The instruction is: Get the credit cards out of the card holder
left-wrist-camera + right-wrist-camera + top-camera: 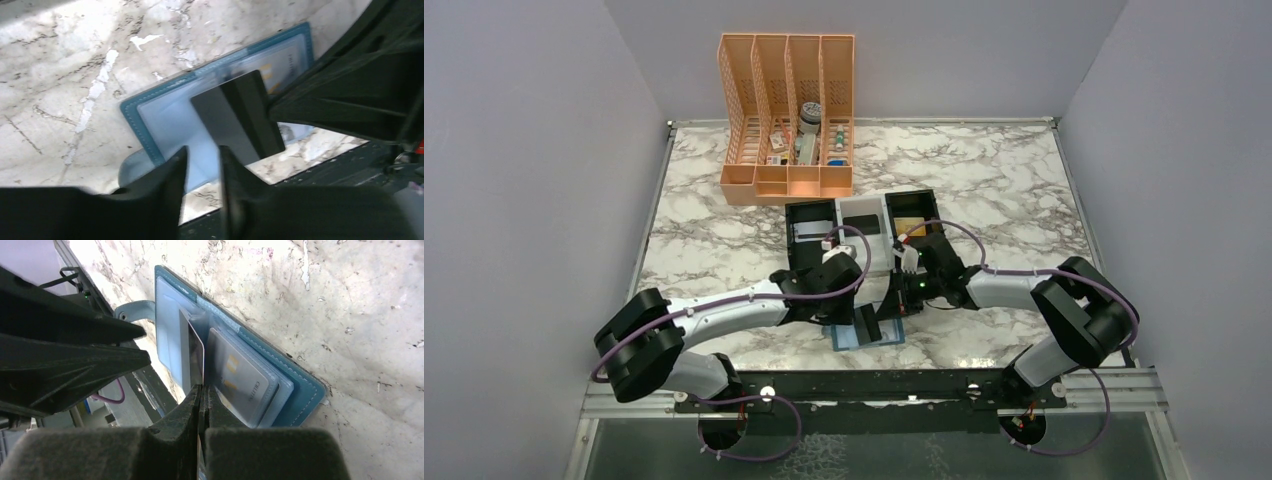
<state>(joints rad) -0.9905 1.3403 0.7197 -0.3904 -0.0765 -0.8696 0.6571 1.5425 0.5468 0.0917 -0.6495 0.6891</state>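
Right wrist view: right gripper (201,390) fingers clamped on black credit card (196,357), raised on edge just beyond fingertips, over open light-blue card holder (300,385) flat on marble table (375,315). Left gripper (201,160) fingers narrowly apart over holder's edge.
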